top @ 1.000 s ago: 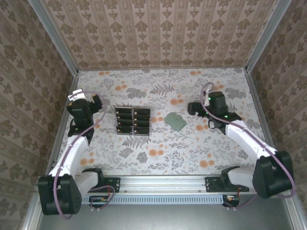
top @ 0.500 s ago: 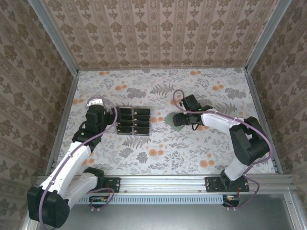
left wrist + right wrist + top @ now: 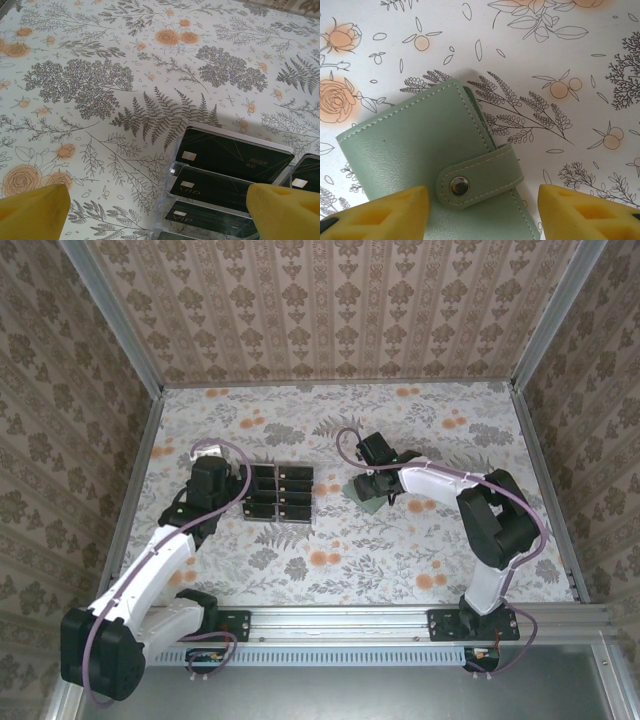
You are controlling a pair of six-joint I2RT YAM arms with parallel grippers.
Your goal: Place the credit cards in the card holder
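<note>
So the right gripper (image 3: 482, 212), jaws apart, hangs right over the flat sage-green card holder (image 3: 405, 145) mid-table, snap-tab edge between its fingers (image 3: 385, 212), while the wide-open left gripper (image 3: 160, 210) faces the black credit cards (image 3: 235, 155) in the clear plastic rack (image 3: 171, 171) further left.

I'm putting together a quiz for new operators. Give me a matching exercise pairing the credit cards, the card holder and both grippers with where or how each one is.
Column one:
1. credit cards
2. card holder
3. left gripper
4. right gripper

Column two:
A. lying on the table, strap snapped shut
B. open, over the green pouch
C. slotted in the clear rack
D. open, next to the rack

Pairs: 1-C, 2-A, 3-D, 4-B
</note>
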